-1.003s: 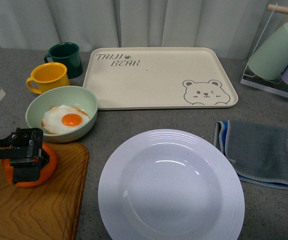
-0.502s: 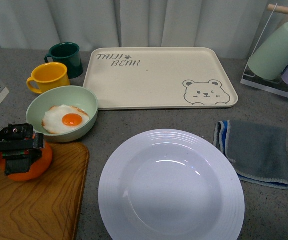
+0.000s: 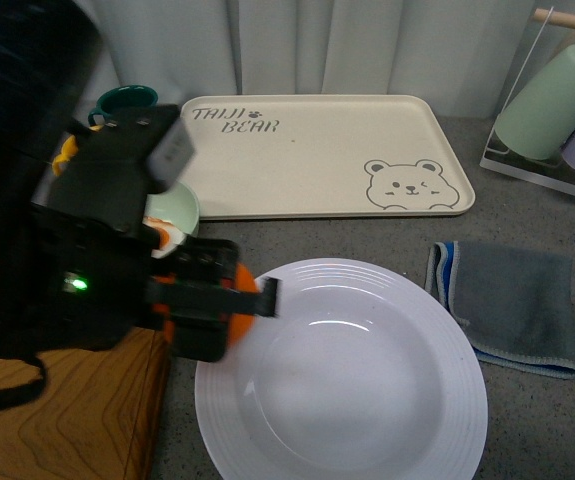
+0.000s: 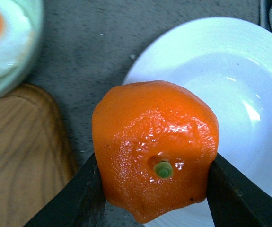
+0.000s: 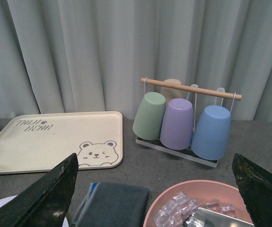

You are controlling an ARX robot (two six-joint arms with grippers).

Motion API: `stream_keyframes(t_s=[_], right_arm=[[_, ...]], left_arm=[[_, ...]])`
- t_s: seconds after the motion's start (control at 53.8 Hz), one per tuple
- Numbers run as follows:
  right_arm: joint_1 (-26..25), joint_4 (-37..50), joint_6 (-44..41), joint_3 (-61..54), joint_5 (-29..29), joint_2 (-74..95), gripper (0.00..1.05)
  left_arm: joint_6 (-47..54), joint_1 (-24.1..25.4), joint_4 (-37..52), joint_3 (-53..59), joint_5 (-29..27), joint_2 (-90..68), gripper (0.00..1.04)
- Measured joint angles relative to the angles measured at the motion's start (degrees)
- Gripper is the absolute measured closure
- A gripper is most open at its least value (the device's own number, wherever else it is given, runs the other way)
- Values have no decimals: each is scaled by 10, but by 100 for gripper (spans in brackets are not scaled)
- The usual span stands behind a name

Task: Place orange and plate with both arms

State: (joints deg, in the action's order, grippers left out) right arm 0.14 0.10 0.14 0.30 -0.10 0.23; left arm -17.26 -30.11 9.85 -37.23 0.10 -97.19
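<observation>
Orange [image 4: 154, 146] clamped in left fingers [image 4: 81, 198], seemingly over plate [image 4: 249, 71] rim | right fingers [image 5: 41, 194] wide

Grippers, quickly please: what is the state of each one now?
Left gripper: closed on the orange.
Right gripper: open, holding nothing.

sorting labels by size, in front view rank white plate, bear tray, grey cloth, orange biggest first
1. plate and bear tray: look alike; plate is nearer, so unranked
2. grey cloth
3. orange, mostly hidden by left tool
</observation>
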Motion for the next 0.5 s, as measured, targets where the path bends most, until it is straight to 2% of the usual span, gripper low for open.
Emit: stream_keyframes(t_s=[0.204,0.502], right_arm=[[0,0,0,0,0,0,9],[0,0,0,0,0,0,9]], left_arm=[[-14,-46,9,-30,1,-52,56],[-28,-76,15,-64,26,-118,57]])
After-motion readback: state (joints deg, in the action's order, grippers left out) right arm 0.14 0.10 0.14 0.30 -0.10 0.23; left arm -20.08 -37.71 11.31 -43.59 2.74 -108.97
